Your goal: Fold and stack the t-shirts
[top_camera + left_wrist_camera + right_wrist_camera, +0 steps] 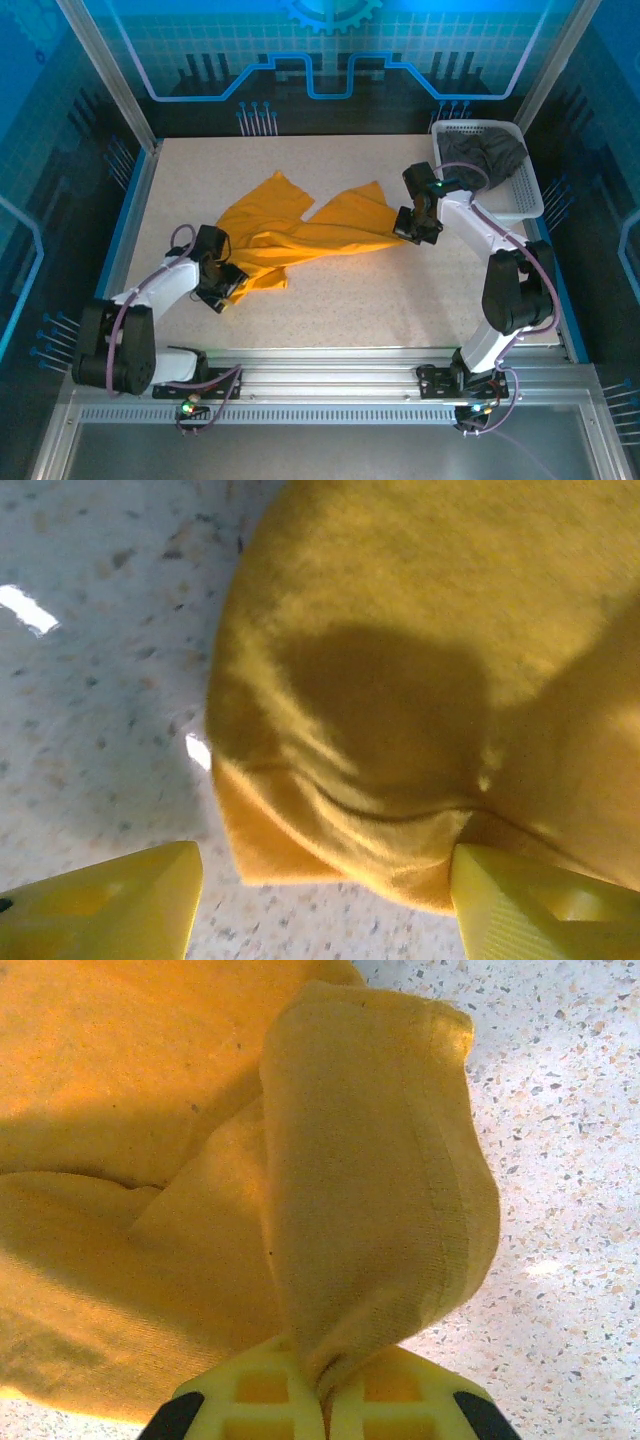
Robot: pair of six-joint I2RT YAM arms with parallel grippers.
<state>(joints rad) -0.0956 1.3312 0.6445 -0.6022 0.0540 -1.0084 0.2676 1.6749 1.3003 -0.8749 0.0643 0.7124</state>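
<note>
The orange-yellow t-shirt (300,235) lies crumpled and spread across the middle of the table. My left gripper (228,285) is low at its near-left corner. In the left wrist view that gripper (325,858) is open, and the shirt's (400,680) loose folded edge lies on the table between its yellow fingers (120,900) without being pinched. My right gripper (408,232) is at the shirt's right end. It (322,1390) is shut on a bunched fold of hemmed fabric (380,1160). The dark grey t-shirt (485,155) lies heaped in the basket.
A white mesh basket (530,200) stands at the back right corner, just behind the right arm. Raised blue-edged walls (128,205) border the speckled tabletop (350,300). Bare tabletop shows in front of the shirt and behind it.
</note>
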